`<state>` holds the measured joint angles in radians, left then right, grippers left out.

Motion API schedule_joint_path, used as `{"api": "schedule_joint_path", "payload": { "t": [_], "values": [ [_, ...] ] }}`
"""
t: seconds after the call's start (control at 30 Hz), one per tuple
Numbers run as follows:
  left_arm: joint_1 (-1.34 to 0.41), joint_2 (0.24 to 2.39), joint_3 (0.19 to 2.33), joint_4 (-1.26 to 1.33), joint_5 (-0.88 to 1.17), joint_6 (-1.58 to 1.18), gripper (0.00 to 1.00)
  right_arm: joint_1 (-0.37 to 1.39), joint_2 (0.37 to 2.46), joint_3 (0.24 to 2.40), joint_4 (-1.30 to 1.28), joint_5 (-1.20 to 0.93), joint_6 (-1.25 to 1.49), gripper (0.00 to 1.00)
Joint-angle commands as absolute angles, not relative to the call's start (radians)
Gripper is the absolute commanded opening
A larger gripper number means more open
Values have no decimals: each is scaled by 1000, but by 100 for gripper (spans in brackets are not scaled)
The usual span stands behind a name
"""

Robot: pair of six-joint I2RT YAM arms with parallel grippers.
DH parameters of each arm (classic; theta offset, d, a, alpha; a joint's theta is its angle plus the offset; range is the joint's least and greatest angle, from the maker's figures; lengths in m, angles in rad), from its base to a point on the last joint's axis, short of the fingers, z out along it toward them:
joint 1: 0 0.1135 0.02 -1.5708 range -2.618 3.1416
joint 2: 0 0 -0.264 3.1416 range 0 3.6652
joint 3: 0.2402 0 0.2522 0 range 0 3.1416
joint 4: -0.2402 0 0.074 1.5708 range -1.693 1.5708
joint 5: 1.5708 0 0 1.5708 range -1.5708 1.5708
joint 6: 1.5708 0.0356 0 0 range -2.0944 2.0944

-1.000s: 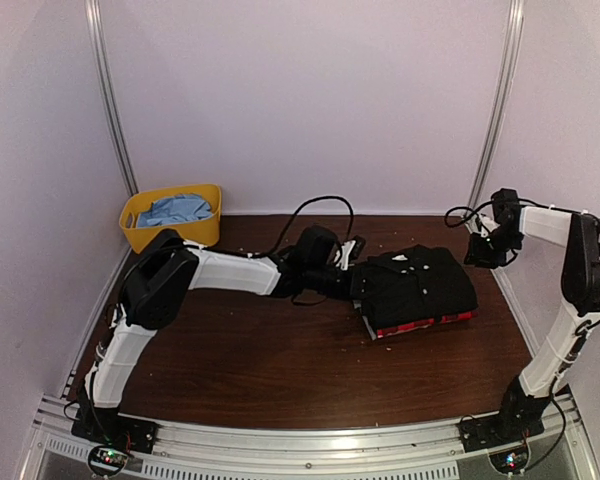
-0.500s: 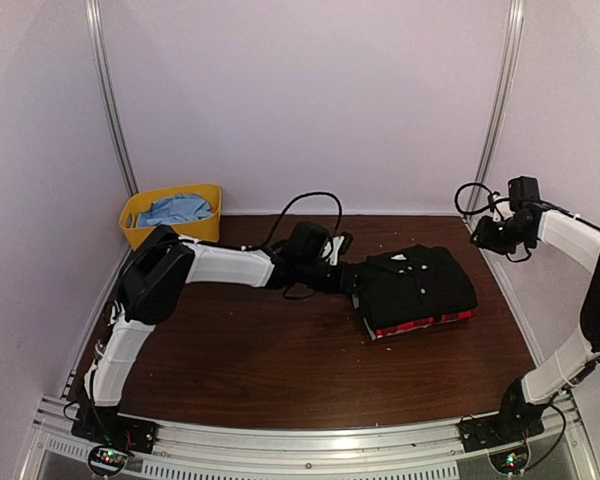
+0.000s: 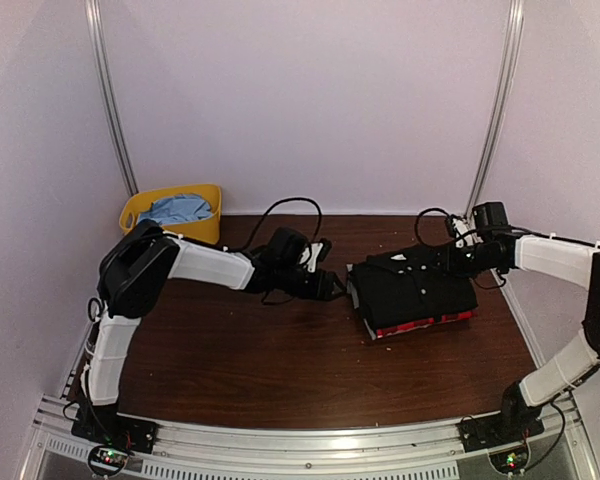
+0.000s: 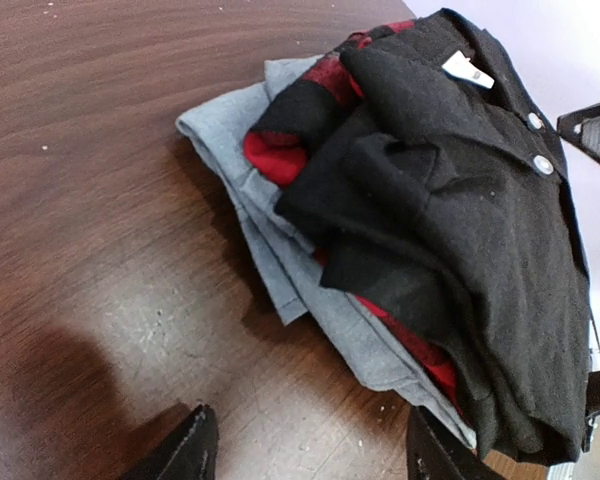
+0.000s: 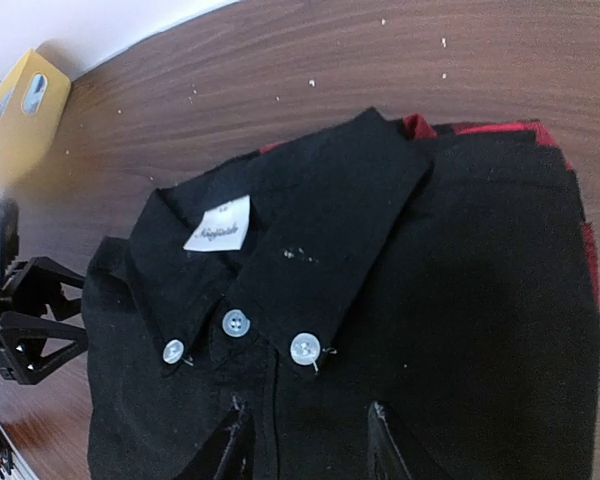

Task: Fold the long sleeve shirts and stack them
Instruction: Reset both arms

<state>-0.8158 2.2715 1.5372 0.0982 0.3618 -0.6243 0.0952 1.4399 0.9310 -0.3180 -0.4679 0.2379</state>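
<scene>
Black buttoned cloth shirt, overhead: folded atop red-and-black plaid cloth shirt, right of tabletop centre.
Left gripper, wrist view: released, backed off, jaws wide, empty.
Right gripper, wrist view: newly over collar, half-spread, empty; stack seemingly finished.

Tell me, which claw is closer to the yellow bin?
Left. The left claw sits right of the yellow bin, just left of the black shirt; the right claw is farther right, over that shirt.
</scene>
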Motion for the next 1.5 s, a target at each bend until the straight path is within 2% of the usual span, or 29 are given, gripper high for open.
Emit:
{"api": "schedule_joint_path", "payload": {
  "t": [0.0,0.27,0.4,0.53,0.63,0.7,0.73,0.8,1.03,1.47],
  "values": [
    [-805,2172,1464,196,334,-595,66,100,1472,872,-243,-463,246,40],
    [-805,1972,1260,203,168,-538,67,100,1462,850,-271,-434,215,40],
    [-805,1825,1156,148,23,-489,70,100,1379,871,-322,-386,211,46],
    [-804,1672,1079,48,-142,-446,73,100,1293,899,-366,-340,212,63],
    [-804,1545,1034,-27,-274,-421,83,99,1247,926,-398,-312,216,81],
    [-800,1469,1002,-70,-367,-409,90,100,1220,942,-412,-287,218,98],
    [-797,1433,988,-90,-412,-405,94,100,1205,950,-420,-269,220,100],
    [-789,1363,962,-128,-493,-399,98,100,1174,965,-433,-229,222,100],
    [-713,1140,900,-237,-567,-398,98,100,1073,1017,-457,-149,212,100],
    [-558,828,846,-252,-346,-330,98,98,922,961,-392,-151,188,100]
  ]
}}
